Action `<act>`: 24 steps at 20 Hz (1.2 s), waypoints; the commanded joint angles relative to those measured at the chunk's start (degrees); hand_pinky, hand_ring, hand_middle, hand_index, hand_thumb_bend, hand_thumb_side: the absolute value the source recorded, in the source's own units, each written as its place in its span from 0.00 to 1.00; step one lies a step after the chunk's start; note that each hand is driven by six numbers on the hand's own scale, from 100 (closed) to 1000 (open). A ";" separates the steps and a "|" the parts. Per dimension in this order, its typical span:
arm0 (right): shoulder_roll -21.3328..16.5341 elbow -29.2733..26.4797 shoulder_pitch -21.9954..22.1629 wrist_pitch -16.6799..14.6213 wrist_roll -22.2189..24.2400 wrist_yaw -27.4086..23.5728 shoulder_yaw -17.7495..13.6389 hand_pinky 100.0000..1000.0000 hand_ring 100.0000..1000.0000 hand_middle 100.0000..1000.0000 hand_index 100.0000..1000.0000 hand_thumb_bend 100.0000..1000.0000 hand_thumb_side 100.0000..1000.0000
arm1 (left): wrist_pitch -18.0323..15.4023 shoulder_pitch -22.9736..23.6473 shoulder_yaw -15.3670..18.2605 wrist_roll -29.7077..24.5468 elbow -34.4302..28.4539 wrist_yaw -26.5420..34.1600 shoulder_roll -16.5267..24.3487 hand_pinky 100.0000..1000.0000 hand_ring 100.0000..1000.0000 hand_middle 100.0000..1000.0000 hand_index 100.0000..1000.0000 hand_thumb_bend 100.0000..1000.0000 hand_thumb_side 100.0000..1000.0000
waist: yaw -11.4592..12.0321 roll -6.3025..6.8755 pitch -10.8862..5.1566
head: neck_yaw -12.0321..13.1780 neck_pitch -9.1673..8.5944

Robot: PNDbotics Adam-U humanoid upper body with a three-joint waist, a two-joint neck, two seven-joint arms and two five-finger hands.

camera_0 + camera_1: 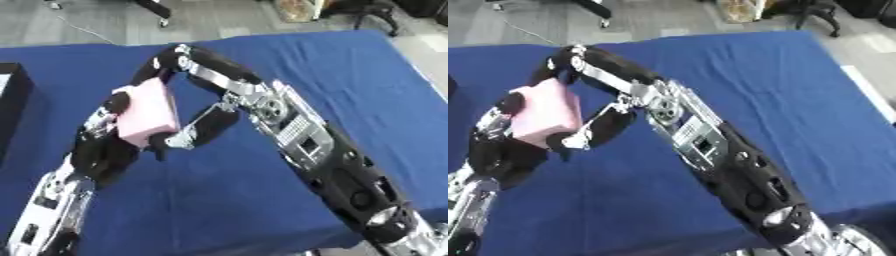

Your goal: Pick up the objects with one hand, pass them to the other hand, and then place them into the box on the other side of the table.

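Black box [12, 107] at the left edge of the frame, on the blue worktop [350, 85], only its near side showing; left arm rising from the lower left corner, its left hand [103, 142] beneath and behind a pink block [147, 112], fingers curled up its left side, so the hand grasps the block; the block held above the worktop, left of centre, tilted, its upper end towards the top of the frame; right arm entering from the lower right corner and running diagonally to the upper left; right hand [206, 75] arched over the block, fingers [157, 67] bent round its upper end, thumb [197, 131] reaching to its lower right edge, so this hand also clasps the block; grey floor [105, 20] across the top of the frame.
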 commanded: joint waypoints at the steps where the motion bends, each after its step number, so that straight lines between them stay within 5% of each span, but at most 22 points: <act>1: -0.06 0.78 -0.85 -0.14 -1.82 1.39 -0.13 0.69 0.77 0.47 0.45 0.40 0.03 | -0.28 -1.86 -1.68 -0.25 -1.53 2.67 -0.41 0.73 0.23 0.15 0.53 0.00 0.72 | -0.07 0.18 -0.70 | -0.11 -0.16; 6: -0.16 0.62 -0.88 -1.66 -3.91 2.86 -0.27 0.71 0.78 0.54 0.58 0.52 0.14 | -0.12 -2.02 -1.78 2.58 -1.25 5.51 -0.24 0.69 0.19 0.10 0.48 0.00 0.69 | -0.06 0.23 -0.73 | -0.18 -0.16; 9: -0.22 0.20 -0.80 -3.89 -3.91 4.22 -0.33 0.76 0.86 0.75 0.80 0.71 0.26 | 0.23 -2.13 -1.84 3.90 -1.26 6.21 -0.19 0.69 0.18 0.09 0.48 0.00 0.69 | -0.07 0.24 -0.77 | -0.16 -0.16; 13: -0.24 -0.69 -0.65 -6.67 -4.48 4.92 -0.70 0.84 0.95 0.92 0.91 0.88 0.38 | 0.77 -2.18 -1.90 5.10 -1.10 6.69 -0.13 0.68 0.18 0.09 0.47 0.00 0.69 | -0.12 0.26 -0.82 | -0.06 -0.16; 17: -0.44 -2.57 -0.64 -7.62 -4.50 4.20 -0.91 0.88 0.99 0.99 0.94 0.94 0.46 | 1.06 -2.31 -1.78 6.29 -0.59 6.72 -0.07 0.68 0.17 0.08 0.47 0.00 0.69 | -0.19 0.29 -0.86 | 0.00 -0.16; 24: -0.85 -6.75 -0.60 -7.10 -3.92 3.13 -1.66 0.90 1.00 1.00 0.96 0.92 0.45 | 1.04 -2.35 -1.37 7.92 0.87 5.87 -0.08 0.68 0.17 0.07 0.46 0.00 0.69 | -0.42 0.37 -0.93 | 0.12 -0.16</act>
